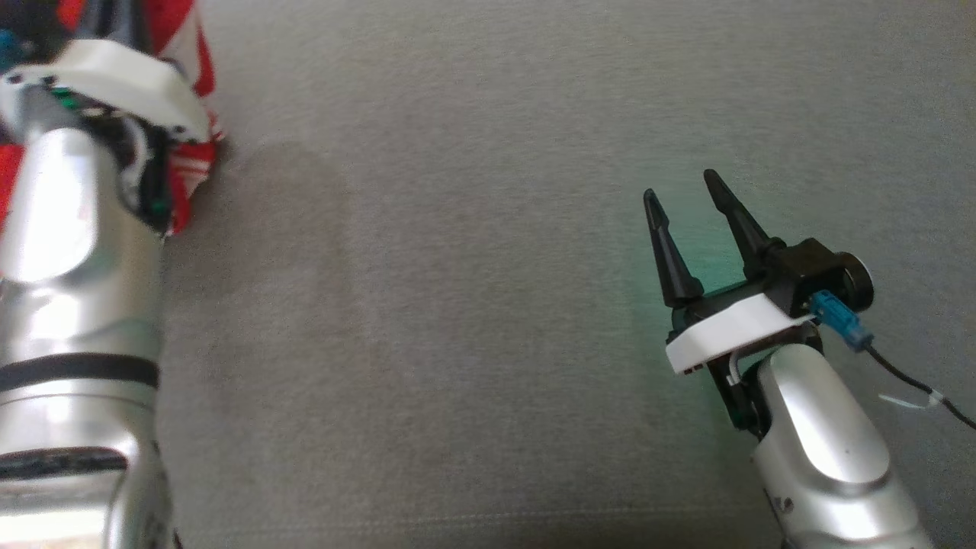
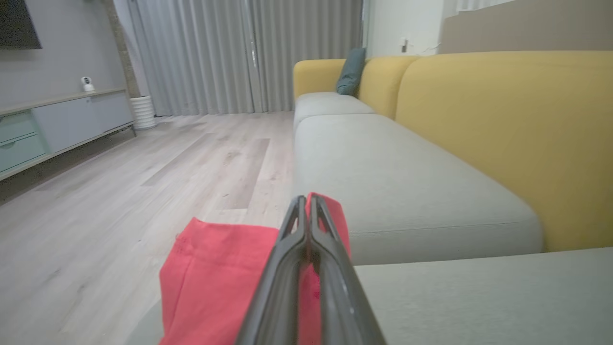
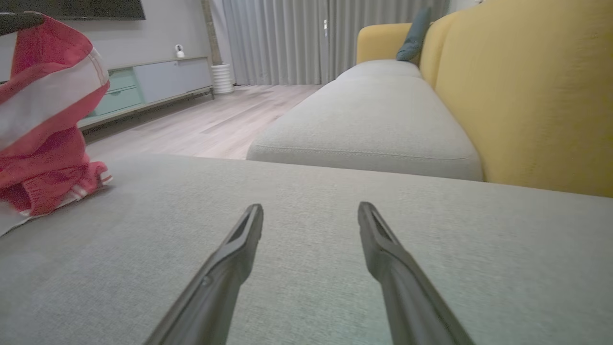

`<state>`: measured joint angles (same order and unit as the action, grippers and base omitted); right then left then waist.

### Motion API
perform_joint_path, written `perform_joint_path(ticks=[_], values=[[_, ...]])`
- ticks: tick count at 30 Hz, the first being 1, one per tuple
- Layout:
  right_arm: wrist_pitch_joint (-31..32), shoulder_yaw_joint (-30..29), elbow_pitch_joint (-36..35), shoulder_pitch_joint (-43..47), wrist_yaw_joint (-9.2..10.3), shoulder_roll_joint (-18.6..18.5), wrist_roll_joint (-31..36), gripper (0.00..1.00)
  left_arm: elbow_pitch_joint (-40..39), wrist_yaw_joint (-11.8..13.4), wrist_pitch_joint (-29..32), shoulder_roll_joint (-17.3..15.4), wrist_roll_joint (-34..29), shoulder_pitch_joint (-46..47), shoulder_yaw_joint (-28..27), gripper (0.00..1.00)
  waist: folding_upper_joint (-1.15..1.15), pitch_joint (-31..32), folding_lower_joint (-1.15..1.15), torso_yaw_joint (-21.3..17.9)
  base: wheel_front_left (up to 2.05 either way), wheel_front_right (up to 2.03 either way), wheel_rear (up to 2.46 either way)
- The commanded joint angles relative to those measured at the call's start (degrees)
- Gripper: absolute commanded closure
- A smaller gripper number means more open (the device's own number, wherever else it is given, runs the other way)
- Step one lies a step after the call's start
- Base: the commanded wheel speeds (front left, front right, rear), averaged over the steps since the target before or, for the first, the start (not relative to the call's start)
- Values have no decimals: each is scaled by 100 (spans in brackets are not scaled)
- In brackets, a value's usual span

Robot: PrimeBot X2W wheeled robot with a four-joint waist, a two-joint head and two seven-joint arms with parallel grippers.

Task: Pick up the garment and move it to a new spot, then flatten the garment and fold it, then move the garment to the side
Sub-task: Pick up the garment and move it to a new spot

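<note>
At 10 o'clock, left gripper clamps garment; right gripper wide, empty at 4 o'clock; move, flatten, fold pending.

Grey sofa cushion lay open and passable to the right of the red-and-white garment. The garment, bunched at the cushion's edge, blocked that corner. Well apart from the garment, a yellow backrest walled the cushion's far side; past the garment lay open wood floor.

Garment mostly hidden behind left forearm, cropped at edge.
</note>
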<state>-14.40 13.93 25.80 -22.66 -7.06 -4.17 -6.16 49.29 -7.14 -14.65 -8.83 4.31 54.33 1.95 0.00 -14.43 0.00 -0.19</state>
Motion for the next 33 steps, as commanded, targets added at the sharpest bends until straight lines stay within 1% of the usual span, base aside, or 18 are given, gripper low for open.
perform_joint_path(ticks=[1, 5, 9, 13, 18, 19, 21, 24, 26, 28, 29, 30, 31, 33], values=[[-60, 97, -201, -2, -43, 104, -41, 0, -270, -29, -34, -118, 32, 236, 4, 100, 0, 114, 0, -279, 0, 0, 0], [-60, 156, -238, 10, -43, 122, -110, 0, -481, -33, -34, 235, 148, 156, 441, 100, 0, 168, 0, -667, 0, 0, 0], [-60, 308, -312, 18, -43, 126, -283, 0, -613, -34, -34, 475, 394, 14, 981, 100, 0, 186, 0, -1097, 0, 0, 0], [-60, 436, -383, 16, -43, 128, -404, 0, -740, -34, -34, 580, 725, -134, 1569, 100, 0, 182, 0, -1514, 0, 0, 0], [-60, 558, -435, 24, -43, 128, -504, 0, -1098, -6, -34, 592, 1678, -358, 2705, 100, 0, 194, 0, -1986, 0, 0, 0], [-60, 558, -435, 24, -43, 128, -504, 0, -1098, -6, -34, 592, 1678, -358, 2705, 100, 0, 194, 0, -1986, 0, 0, 0], [-60, 600, -457, 30, -43, 128, -542, 0, -1241, 107, -35, 593, 2002, -408, 3179, 100, 0, 190, 0, -2138, 0, 0, 0], [-60, 640, -486, 47, -43, 128, -583, 0, -1458, 346, -35, 594, 2410, -421, 3757, 100, 0, 175, 0, -2286, 0, 0, 0], [-60, 630, -503, 67, -43, 129, -589, 0, -1574, 505, -35, 594, 2611, -407, 4034, 100, 0, 164, 0, -2316, 0, 0, 0], [-60, 607, -514, 93, -43, 129, -588, 0, -1664, 683, -35, 594, 2657, -391, 4192, 100, 0, 156, 0, -2307, 0, 0, 0], [-60, 587, -517, 110, -43, 129, -583, 0, -1669, 752, -35, 594, 2675, -421, 4231, 96, 0, 161, 0, -2284, 0, 0, 0], [-60, 565, -515, 127, -43, 129, -582, 0, -1655, 813, -35, 594, 2671, -460, 4248, 50, 0, 170, 0, -2246, 0, 0, 0], [-60, 548, -511, 141, -43, 129, -579, 0, -1617, 876, -35, 594, 2646, -512, 4243, 0, 0, 185, 0, -2199, 0, 0, 0], [-60, 508, -501, 166, -43, 129, -571, 0, -1517, 992, -35, 594, 2563, -647, 4158, 0, 0, 219, 0, -2082, 0, 0, 0]])
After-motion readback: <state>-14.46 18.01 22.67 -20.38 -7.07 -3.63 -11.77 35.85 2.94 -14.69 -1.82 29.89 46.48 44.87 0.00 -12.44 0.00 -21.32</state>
